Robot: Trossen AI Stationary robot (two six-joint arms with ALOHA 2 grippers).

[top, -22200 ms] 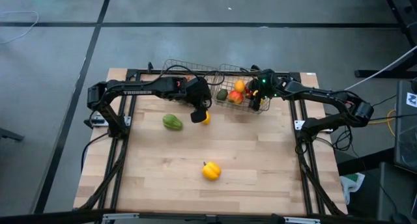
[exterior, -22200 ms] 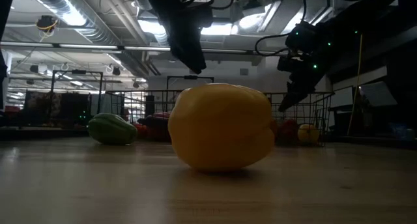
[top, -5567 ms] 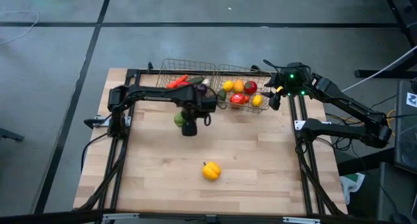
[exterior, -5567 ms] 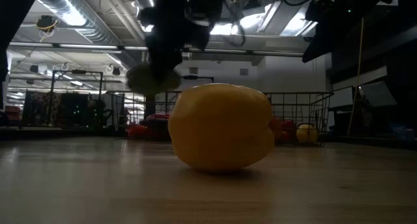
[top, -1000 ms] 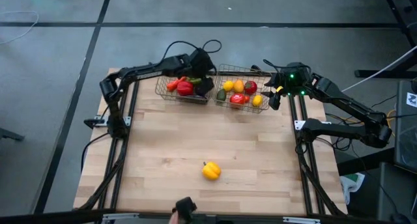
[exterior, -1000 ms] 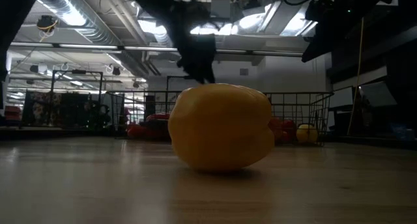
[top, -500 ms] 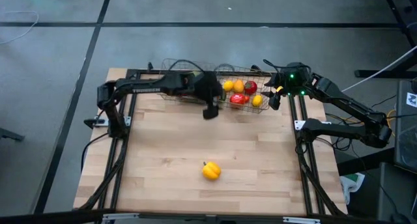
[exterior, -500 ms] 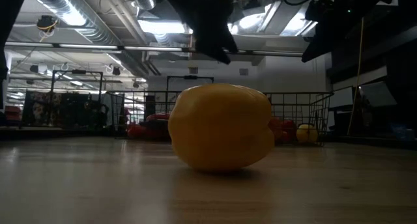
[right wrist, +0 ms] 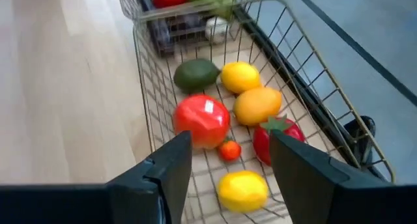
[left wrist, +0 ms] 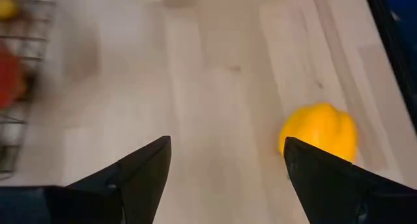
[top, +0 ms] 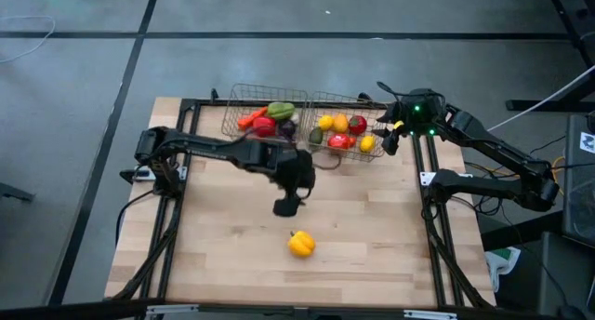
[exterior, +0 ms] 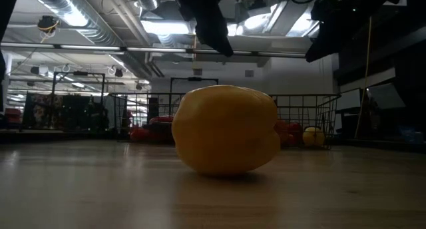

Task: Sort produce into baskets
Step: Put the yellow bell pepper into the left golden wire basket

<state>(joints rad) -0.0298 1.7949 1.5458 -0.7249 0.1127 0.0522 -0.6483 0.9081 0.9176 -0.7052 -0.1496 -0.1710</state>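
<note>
Bare table (top: 372, 227) all round the yellow pepper (top: 300, 244); seemingly nothing blocks it.

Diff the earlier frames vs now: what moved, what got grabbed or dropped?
The green pepper left the table and now lies in the left basket. The left gripper, open and empty, swung out toward the yellow pepper. Unchanged: yellow pepper. The right gripper rose and drew back out of the right basket.

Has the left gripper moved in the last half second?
Yes. The left gripper has left the baskets and come toward the yellow pepper.
</note>
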